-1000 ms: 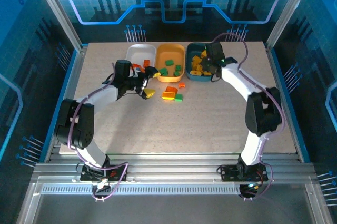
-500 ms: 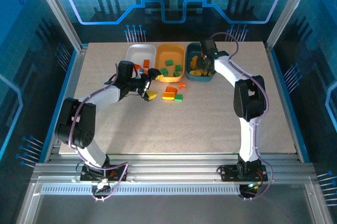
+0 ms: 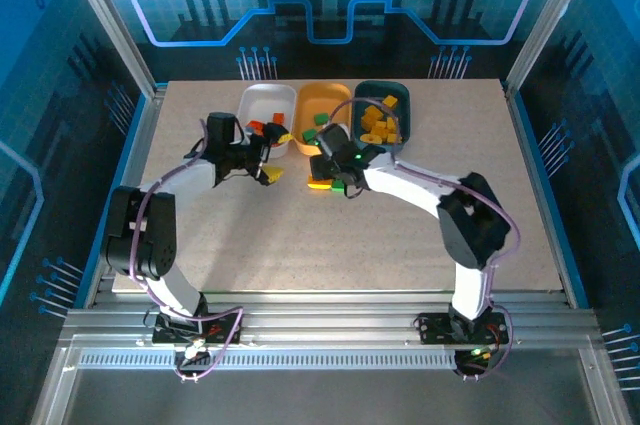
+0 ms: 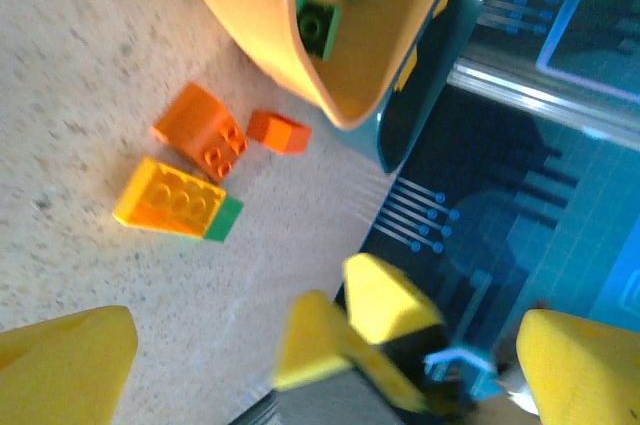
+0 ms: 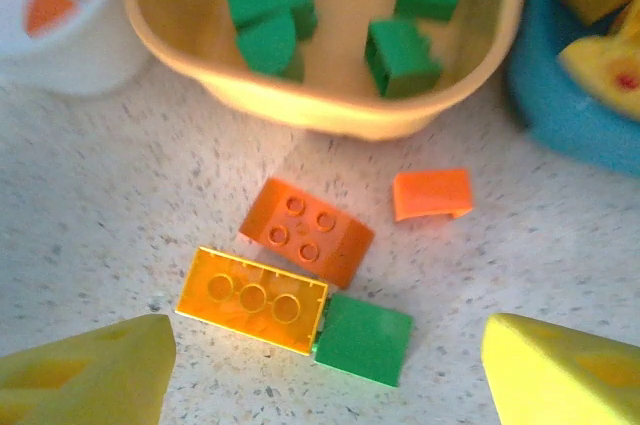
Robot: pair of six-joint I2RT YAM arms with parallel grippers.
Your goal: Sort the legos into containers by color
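- The right gripper (image 5: 325, 350) is hanging low over the table (image 3: 330, 245). Its yellow fingers (image 5: 85, 370) are standing wide apart, and it is holding and touching nothing.
- Below it, four loose legos are lying just near of the orange-yellow tray (image 3: 330, 100). They are an orange-red brick (image 5: 305, 232), a small orange-red piece (image 5: 432, 193) to its right, and a yellow brick (image 5: 252, 300) with a green brick (image 5: 362, 338) touching its right end.
- The left gripper (image 4: 325, 345) is also standing wide apart and empty. It is to the left of this group and just near of the white tray (image 3: 262, 100).
- The three trays are sitting side by side at the far side. The white one on the left is holding orange-red legos, the orange-yellow one in the middle green ones, and the dark teal tray (image 3: 365, 95) on the right yellow ones.
- In the left wrist view, a blurred yellow and black shape (image 4: 350, 330) is showing between the fingers; what it is cannot be told.
- In the top view, the right arm is covering part of the loose group.
- The trays are closing the far side of the group, while open table surface is lying on its near side.
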